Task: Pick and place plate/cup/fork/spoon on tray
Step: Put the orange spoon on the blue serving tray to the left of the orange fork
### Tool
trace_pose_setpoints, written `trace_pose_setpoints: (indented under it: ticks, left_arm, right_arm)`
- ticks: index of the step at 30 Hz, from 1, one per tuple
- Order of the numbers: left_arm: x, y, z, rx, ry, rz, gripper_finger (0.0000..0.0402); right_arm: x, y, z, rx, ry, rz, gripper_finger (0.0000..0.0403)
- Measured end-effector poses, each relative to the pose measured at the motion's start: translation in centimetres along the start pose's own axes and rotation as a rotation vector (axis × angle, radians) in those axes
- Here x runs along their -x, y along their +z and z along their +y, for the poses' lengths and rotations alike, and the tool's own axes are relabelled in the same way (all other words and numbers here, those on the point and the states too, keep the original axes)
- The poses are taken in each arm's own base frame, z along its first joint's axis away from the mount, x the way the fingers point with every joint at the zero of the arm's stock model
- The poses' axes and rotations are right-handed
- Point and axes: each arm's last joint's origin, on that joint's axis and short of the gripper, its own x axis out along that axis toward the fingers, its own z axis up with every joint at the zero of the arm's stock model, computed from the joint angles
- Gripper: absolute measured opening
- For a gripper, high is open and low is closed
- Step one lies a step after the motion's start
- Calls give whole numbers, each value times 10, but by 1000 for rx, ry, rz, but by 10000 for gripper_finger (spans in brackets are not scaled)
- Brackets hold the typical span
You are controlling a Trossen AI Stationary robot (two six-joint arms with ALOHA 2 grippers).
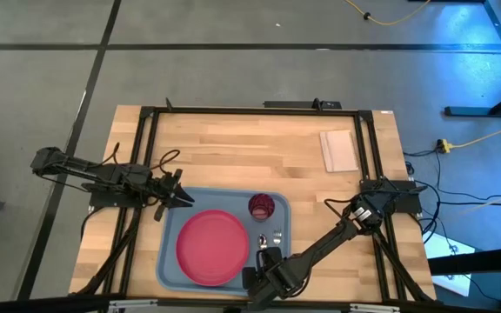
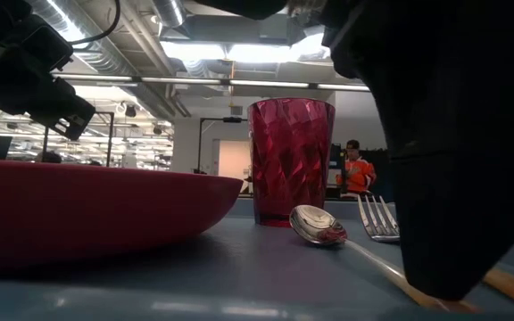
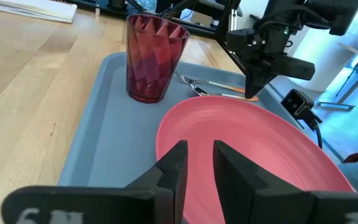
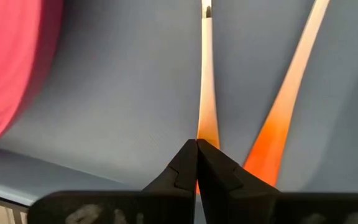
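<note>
The light blue tray (image 1: 170,217) lies on the wooden table. The pink-red plate (image 1: 211,246) and the dark red cup (image 1: 261,206) stand on it. The spoon (image 2: 315,225) and the fork (image 2: 377,218) lie side by side on the tray's right part, their orange handles toward the near edge. My right gripper (image 4: 197,144) is at the near ends of the handles, shut on the spoon's handle. My left gripper (image 3: 201,162) is open and empty above the tray's far left corner, just beyond the plate's edge (image 3: 185,124). My right gripper pinches the spoon's orange handle (image 4: 207,121) near its free end, between its two fingertips. The fingers come from above, pointing almost straight down onto the handle. The spoon's bowl (image 2: 319,227) rests on the tray, next to the cup (image 2: 290,160).
The fork's handle (image 4: 288,99) lies close beside my right gripper's fingers. A small pale sheet (image 1: 339,149) lies on the table at the far right. A black frame (image 1: 146,156) runs around the table's work area. A person shows in the room beyond the table.
</note>
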Motion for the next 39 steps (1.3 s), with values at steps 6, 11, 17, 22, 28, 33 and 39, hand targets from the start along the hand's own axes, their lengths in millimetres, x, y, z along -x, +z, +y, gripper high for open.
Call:
trace_pose_setpoints:
  ticks: [6,11,17,22,28,33,39]
  left_arm:
    - [0,0,0,0,0,0,69]
    - [0,0,0,0,0,0,69]
    - [0,0,0,0,0,0,69]
    - [0,0,0,0,0,0,69]
    - [0,0,0,0,1,-1,69]
    - [0,0,0,0,1,-1,69]
    - [0,0,0,0,2,-1,69]
  right_arm:
    - [2,2,-2,6,-36,-25,13]
    - [8,-1,-3,-12,-43,-27,13]
    - [5,-7,-6,-30,-51,0,13]
    - [-1,-10,-6,-29,-50,14,13]
    - [-1,-10,-5,-21,-36,15,13]
    - [-2,-9,-4,-2,-34,13,13]
    - [-2,-8,-4,-7,-42,6,13]
